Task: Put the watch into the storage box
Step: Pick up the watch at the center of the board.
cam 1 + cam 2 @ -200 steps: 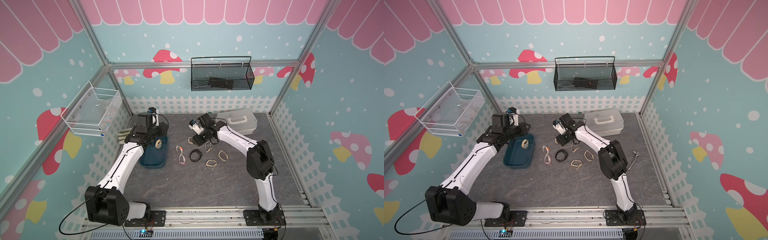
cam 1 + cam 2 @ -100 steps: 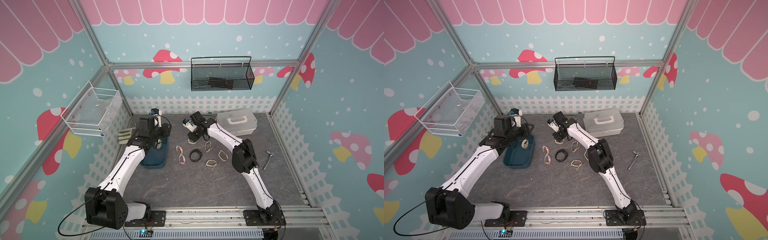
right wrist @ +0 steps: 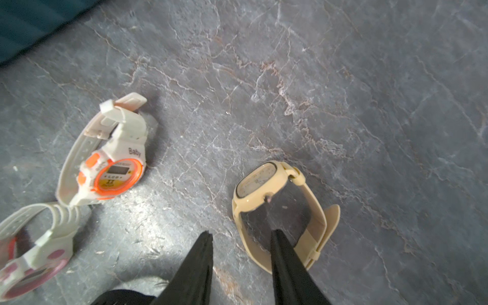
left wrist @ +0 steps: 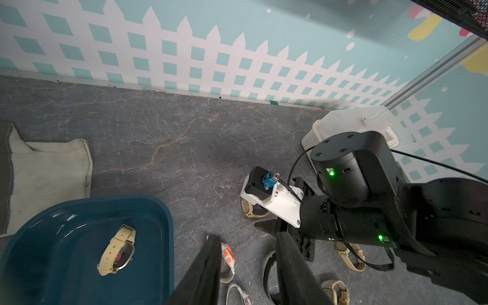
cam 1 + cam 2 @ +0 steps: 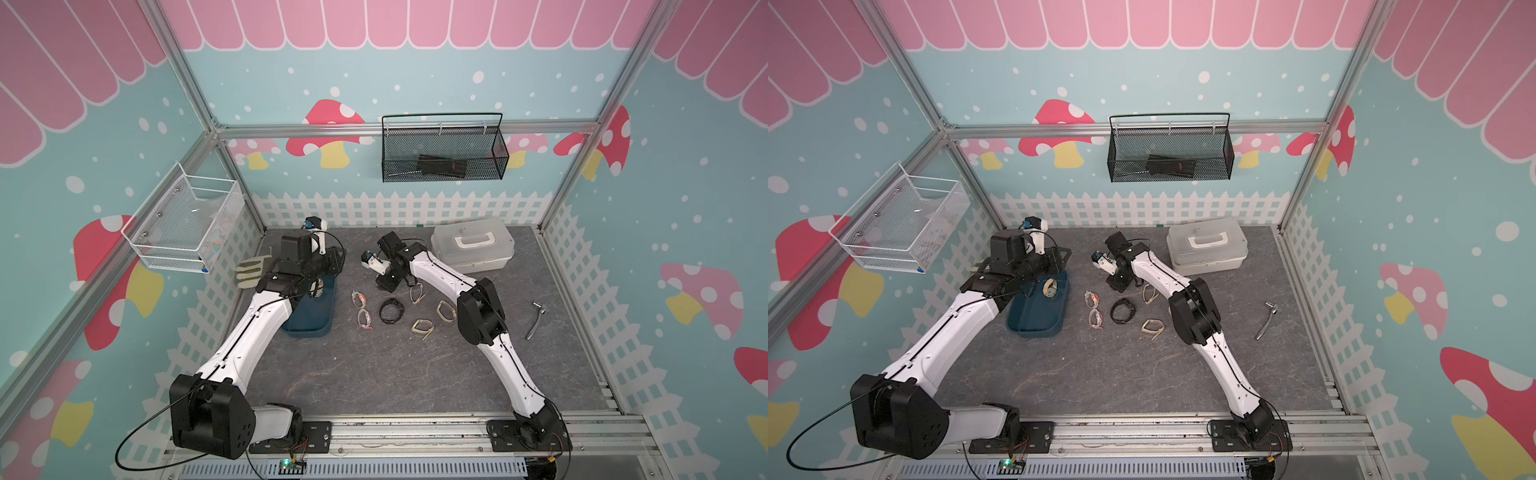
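A bimanual robot works in a booth papered with pastel mushrooms and is partway through picking something up. The right gripper (image 3: pixel 241 235) points down at a cream watch (image 3: pixel 264 182) lying on its side on the grey stone-patterned table (image 3: pixel 369 105). Its two black fingers (image 3: pixel 203 264) stand partly apart. One is outside the strap loop and one inside, straddling the near run of strap without pinching it.

The step in hand looks like the grasp itself. The next move calls for the jaws to close on that thin strap. Then comes a lift and a carry across to the dark teal storage box (image 5: pixel 1038 316), which sits near the watch but apart from it.

The left gripper (image 4: pixel 248 236) hangs beside the box's rim, jaws narrowly apart and empty (a second cream watch (image 4: pixel 118 250) already lies inside the box). An orange-and-white child's digital watch (image 3: pixel 113 171) and a pink-faced watch (image 3: pixel 34 264) lie near the target, so a careless sweep could nudge them.

In both top views the right wrist covers its own fingers and the target watch. The pink-faced watch is blurred and cut off at the edge of the right wrist view. The cream watch's dial markings are too soft to read.
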Motion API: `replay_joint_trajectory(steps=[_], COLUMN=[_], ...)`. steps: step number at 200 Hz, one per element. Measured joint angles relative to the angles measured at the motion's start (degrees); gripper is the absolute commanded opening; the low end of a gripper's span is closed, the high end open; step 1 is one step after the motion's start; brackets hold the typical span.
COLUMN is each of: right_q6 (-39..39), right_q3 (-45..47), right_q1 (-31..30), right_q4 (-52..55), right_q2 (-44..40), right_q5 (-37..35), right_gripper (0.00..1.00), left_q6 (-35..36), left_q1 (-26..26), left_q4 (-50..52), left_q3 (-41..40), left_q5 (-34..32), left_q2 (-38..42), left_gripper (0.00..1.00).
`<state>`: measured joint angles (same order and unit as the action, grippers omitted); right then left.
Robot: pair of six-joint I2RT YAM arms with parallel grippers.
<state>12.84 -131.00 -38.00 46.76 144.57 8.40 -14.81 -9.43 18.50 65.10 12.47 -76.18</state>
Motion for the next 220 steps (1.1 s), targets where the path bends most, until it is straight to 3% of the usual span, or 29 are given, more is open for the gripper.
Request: replay_joint_trajectory(steps=[63,105,134,180,220], right_q6=[2.03,2.14,2.01,1.49,-2.47], right_q3=[-0.52,-1.11,-1.62,-1.84,4.66], right_q1=[0.02,0.0,0.02,0.07,1.44], right_q4=[-0.04,-0.02,-0.02,-0.11,-5.11], right_q2=[1.6,2.49,2.69,2.56,-4.15], right_q5=[-0.2,-0.52,-0.9,1.31,10.36], right_gripper=[0.17,0.14,0.0,0.0,0.0], left_q6=[0.24,0.28,0.44,0.46,-0.09], left_q1=[-0.46,-0.46,-0.46,-0.46,-0.26], left_q4=[-0.02,-0.04,-0.24,-0.61,-5.66], left_q3=[0.0,0.0,-0.17,-0.92,-5.81], left_q5=[0.0,0.0,-0.02,-0.35,2.05], left_q2=[-0.02,-0.04,-0.04,0.04,4.39], left_gripper=[0.38,0.38,0.38,0.38,0.39])
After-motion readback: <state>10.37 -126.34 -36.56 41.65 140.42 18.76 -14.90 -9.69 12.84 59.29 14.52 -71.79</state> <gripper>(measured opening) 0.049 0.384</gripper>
